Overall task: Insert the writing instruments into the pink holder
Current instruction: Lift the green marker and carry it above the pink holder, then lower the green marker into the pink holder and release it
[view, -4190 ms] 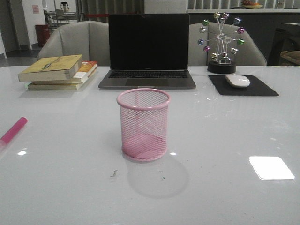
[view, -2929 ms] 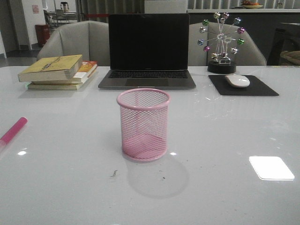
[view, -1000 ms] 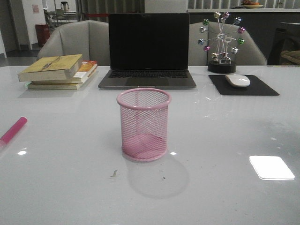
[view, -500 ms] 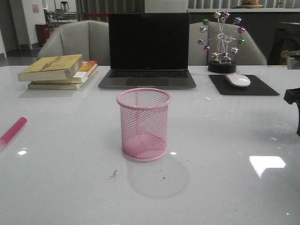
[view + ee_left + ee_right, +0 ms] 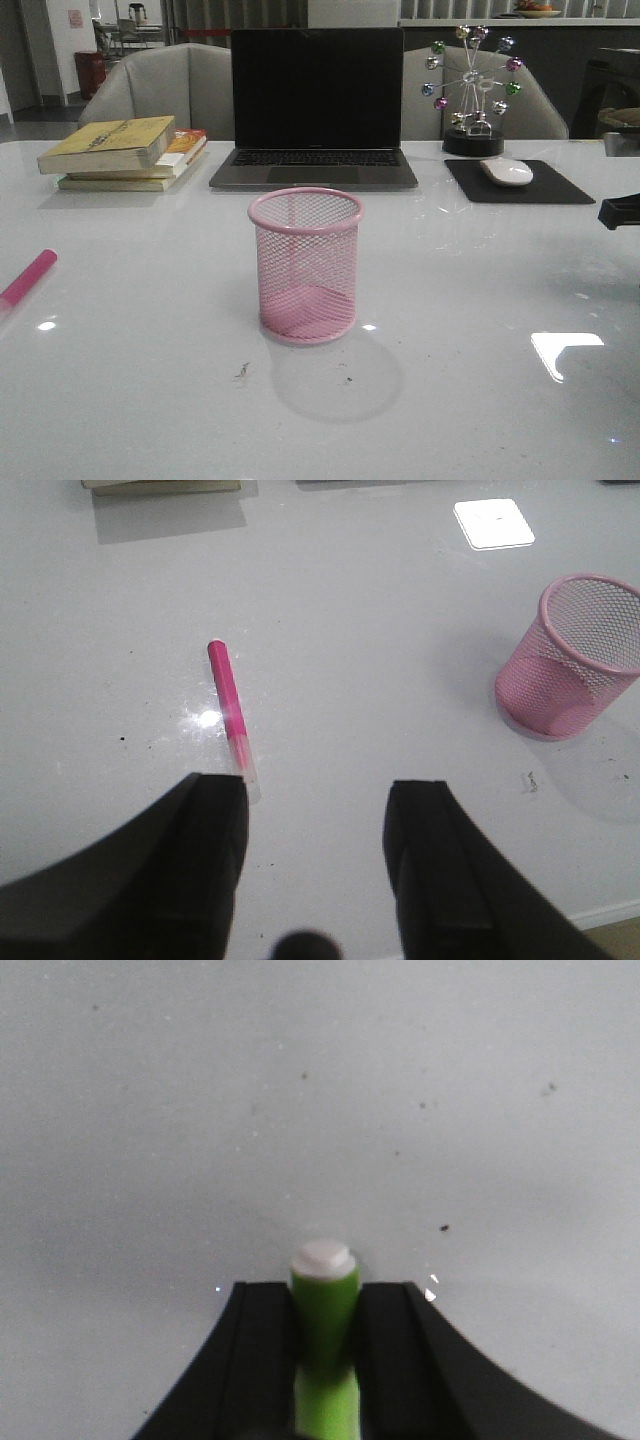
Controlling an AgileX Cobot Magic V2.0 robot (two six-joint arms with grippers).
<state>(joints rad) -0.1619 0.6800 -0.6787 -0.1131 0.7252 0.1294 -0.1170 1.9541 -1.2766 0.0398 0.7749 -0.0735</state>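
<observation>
Pinching one green marker [image 5: 325,1330], right gripper [image 5: 325,1305]; left gripper [image 5: 315,810] spread; one magenta marker [image 5: 230,705]; one pink holder [image 5: 306,266]

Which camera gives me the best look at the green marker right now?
The right wrist view: the green marker, white end forward, sits clamped between the right gripper's fingers. The front view shows only a dark sliver of that arm at its right edge, no marker. The left wrist view misses it.

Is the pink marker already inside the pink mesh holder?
No. In the left wrist view the pink marker lies flat on the table, well apart from the pink holder, which looks empty.
</observation>
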